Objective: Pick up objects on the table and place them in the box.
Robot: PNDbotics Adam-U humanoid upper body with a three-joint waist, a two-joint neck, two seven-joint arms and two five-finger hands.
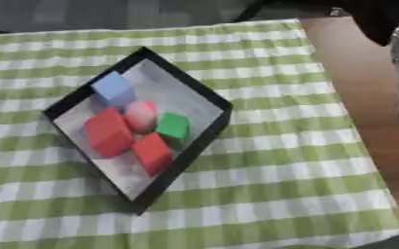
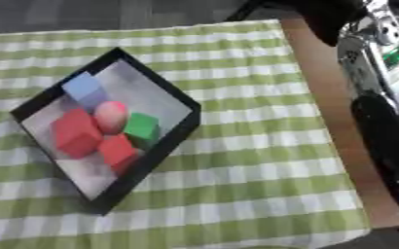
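A black-rimmed box [image 1: 190, 155] lies askew on the left half of the checked cloth, showing a grey floor. Inside it are a light blue block [image 1: 114, 88] at the far corner, a pink-red ball [image 1: 141, 115] in the middle, a green cube [image 1: 173, 126] to the ball's right, a large red block [image 1: 107, 132] on the left and a smaller red block [image 1: 154, 153] nearer me. No loose object shows on the cloth outside the box. My right arm [image 2: 382, 126], black and silver, runs down the right edge of the right eye view; its hand is out of frame. My left hand shows nowhere.
A green and white checked cloth [image 1: 280, 185] covers the table. A bare brown wooden strip [image 1: 365, 97] runs along its right side, under my right arm. The far table edge meets a dark floor at the top.
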